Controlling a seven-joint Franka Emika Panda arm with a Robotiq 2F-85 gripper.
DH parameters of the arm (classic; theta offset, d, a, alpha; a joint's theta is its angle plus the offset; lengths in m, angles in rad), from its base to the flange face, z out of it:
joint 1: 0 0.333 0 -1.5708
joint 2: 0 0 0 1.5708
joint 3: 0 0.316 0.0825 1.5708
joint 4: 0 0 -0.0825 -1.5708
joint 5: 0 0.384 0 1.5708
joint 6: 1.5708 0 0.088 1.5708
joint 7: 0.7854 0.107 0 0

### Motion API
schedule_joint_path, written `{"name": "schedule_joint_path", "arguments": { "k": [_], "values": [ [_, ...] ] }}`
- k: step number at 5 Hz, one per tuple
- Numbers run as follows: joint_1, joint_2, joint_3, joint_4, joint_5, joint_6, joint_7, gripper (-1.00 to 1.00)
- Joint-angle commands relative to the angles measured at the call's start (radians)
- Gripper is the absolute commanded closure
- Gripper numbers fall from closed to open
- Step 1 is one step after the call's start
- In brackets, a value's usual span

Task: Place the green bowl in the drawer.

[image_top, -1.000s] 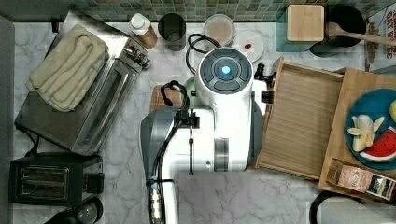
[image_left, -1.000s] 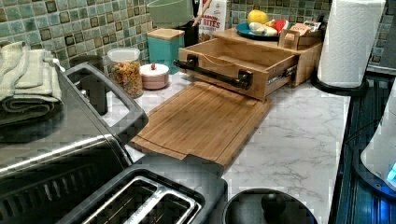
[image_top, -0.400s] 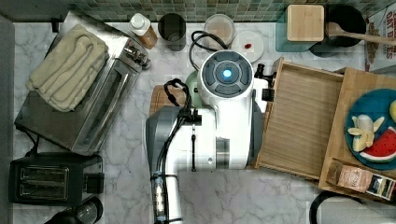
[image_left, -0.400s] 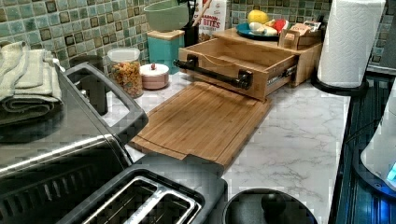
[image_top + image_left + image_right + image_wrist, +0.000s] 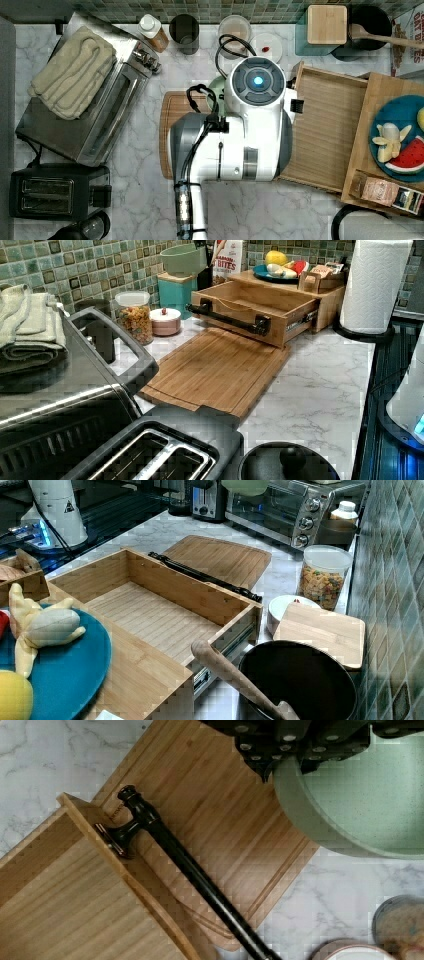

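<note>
The green bowl (image 5: 360,805) has come down slightly, gripped under the fingers (image 5: 280,755).

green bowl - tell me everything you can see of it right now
The green bowl is small, round and pale sage green, with a smooth, faintly speckled matte surface. It is lifted off the counter, held at its rim by the pincer, and touches nothing else. In the left view it hangs high near the tiled wall, above the teal canister. In the top view a sliver shows beside the arm, over the far end of the cutting board, short of the open drawer.
</note>
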Motion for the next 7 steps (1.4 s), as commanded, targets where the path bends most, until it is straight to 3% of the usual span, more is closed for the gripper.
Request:
{"name": "schedule_joint_path", "arguments": {
  "k": [1,4,5,7],
  "values": [
    [-0.135,0.087,-0.129,0.195,0.008,-0.030,-0.048,1.00],
    [-0.167,0.061,-0.165,0.100,-0.027,0.133,0.126,1.00],
    [-0.175,0.023,-0.189,0.022,-0.033,0.224,0.176,1.00],
    [-0.210,0.072,-0.197,0.012,0.032,0.249,0.232,1.00]
  ]
}}
